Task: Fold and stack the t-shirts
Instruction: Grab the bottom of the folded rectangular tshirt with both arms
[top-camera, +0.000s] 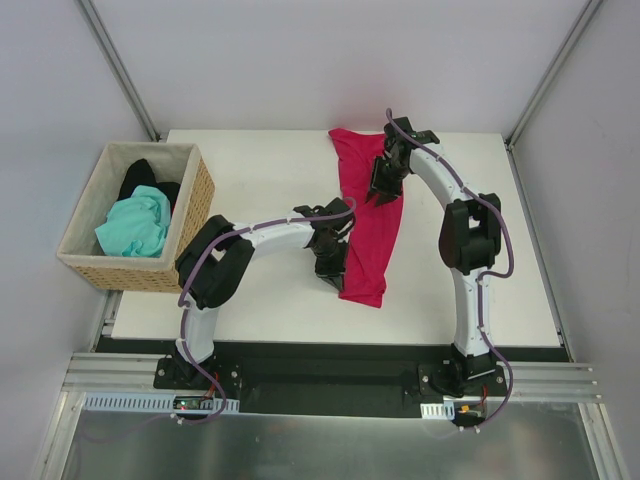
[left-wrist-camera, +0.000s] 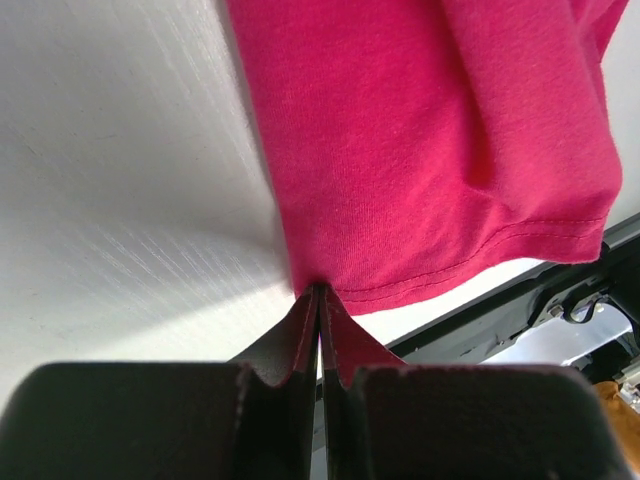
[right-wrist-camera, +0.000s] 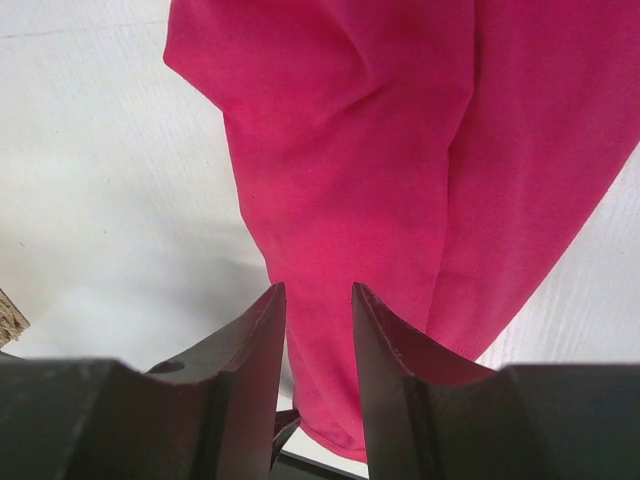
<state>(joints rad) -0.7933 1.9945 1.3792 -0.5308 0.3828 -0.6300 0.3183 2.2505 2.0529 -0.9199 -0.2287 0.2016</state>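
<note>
The crimson shirt (top-camera: 370, 220) lies right of centre on the desk (top-camera: 260, 170) as a long strip, with its axis running far to near. The left claw (left-wrist-camera: 318, 300) is pinching its near-left hem, and the right claw (right-wrist-camera: 318, 290) stands spread over the far end, with no grip evident. The basket (top-camera: 200, 200) at the left edge holds the teal shirt (top-camera: 135, 225) and the black shirt (top-camera: 140, 178).

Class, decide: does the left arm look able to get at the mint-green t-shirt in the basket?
Probably not yet: the left gripper is shut on the crimson t-shirt, though the mint-green t-shirt lies uncovered in the wicker basket.
</note>
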